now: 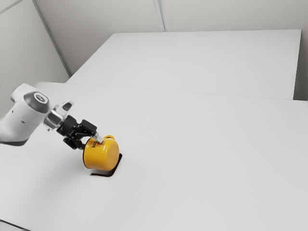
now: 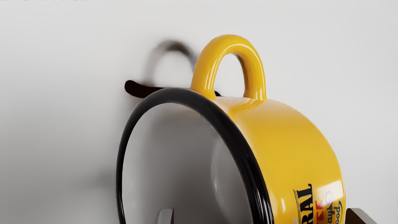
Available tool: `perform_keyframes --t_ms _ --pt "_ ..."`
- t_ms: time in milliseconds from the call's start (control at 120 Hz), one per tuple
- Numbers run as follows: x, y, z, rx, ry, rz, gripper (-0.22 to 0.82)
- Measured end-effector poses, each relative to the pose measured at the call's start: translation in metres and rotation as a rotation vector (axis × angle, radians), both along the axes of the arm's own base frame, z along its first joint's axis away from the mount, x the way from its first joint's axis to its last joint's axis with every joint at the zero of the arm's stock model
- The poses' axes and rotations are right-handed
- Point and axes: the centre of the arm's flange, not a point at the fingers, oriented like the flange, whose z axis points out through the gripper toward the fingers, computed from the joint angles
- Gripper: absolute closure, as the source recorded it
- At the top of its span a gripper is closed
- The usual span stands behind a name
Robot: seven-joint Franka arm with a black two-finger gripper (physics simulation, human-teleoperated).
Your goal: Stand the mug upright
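So the job is to get the mug standing, and as it lies now that result isn't there. It's over on its side on the bench, around 8 o'clock from the middle of the exterior view. The mouth faces roughly 9 o'clock in that view, the base faces 3, and the handle sits at about 1 o'clock from the body. Can't tell if the mug is resting fully on the bench or held slightly off it.

The arm reaches in from about 10 o'clock, and the claw is right at the mug, around the 10 to 11 o'clock side. It's wide, with the fingers well apart. In the wrist view one fingertip is over by the open mouth with the black rim, and the other is out past the base end. I can't see both of them pressing on it, so I wouldn't call that a grip.

There's also a dark shape poking out around 5 o'clock from the mug. Could be a shadow or something flat, no idea.

As for progress: the claw is in reach, but the upright part is missing. This could be lining up for a grab, or just as well letting go after a try that didn't stand it up. Either way, what's left is mouth up, base flat on the bench.
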Motion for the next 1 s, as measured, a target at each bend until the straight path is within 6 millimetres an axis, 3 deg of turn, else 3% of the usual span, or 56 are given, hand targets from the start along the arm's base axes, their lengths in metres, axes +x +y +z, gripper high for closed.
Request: perform_keyframes --t_ms 175,325,442,567,667,875,1000 --pt "-0.009 0.006 -0.009 -0.096 -0.047 0.039 0.03" --pt "-0.015 0.008 -0.012 -0.172 -0.078 0.054 0.14" --pt "-0.018 0.003 -0.015 -0.226 -0.097 0.058 0.29" --pt "-0.017 -0.005 -0.013 -0.25 -0.124 0.037 0.53" --pt "-0.015 -0.012 -0.007 -0.253 -0.148 0.01 0.64" --pt "-0.011 -0.03 0.033 -0.209 -0.242 -0.062 0.73" --pt "-0.001 -0.061 0.067 -0.142 -0.303 -0.163 0.75"
